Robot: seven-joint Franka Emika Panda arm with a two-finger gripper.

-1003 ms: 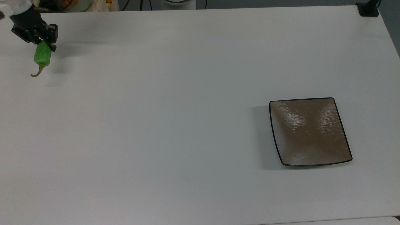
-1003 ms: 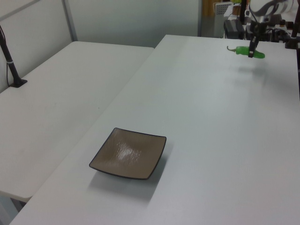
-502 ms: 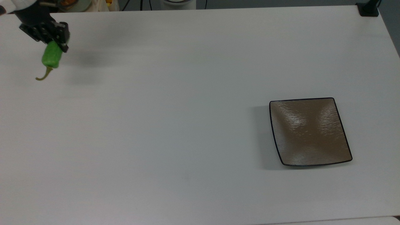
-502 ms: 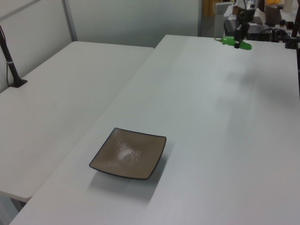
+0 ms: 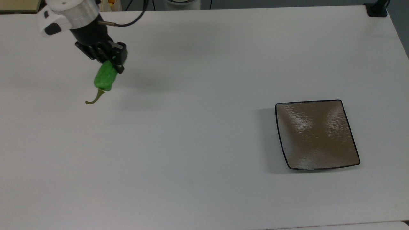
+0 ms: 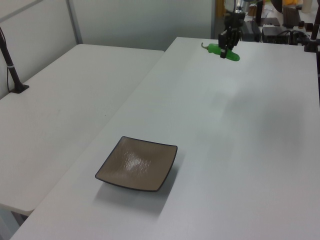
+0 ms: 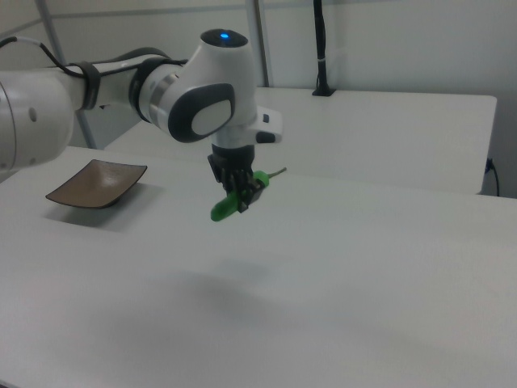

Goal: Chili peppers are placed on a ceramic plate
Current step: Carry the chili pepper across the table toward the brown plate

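A: top view: gripper [image 5: 110, 65] clamped on the chili pepper [image 5: 104, 78], stem dangling toward the bottom-left. Ceramic plate [image 5: 316, 134] sits bare, well apart at the top view's right.

B: left view?

A: pepper [image 6: 224, 51] hangs off the white table [image 6: 240, 150] at the far end, plate [image 6: 137, 163] near the front. Looks like the carry step (pick done, place not yet).

B: right view?

A: gripper [image 7: 240, 194] holds the pepper [image 7: 230, 204] tilted, clear of the surface; plate [image 7: 97, 183] at the right view's left.

B: next?

A: my call: traverse over the plate, lower, then release.
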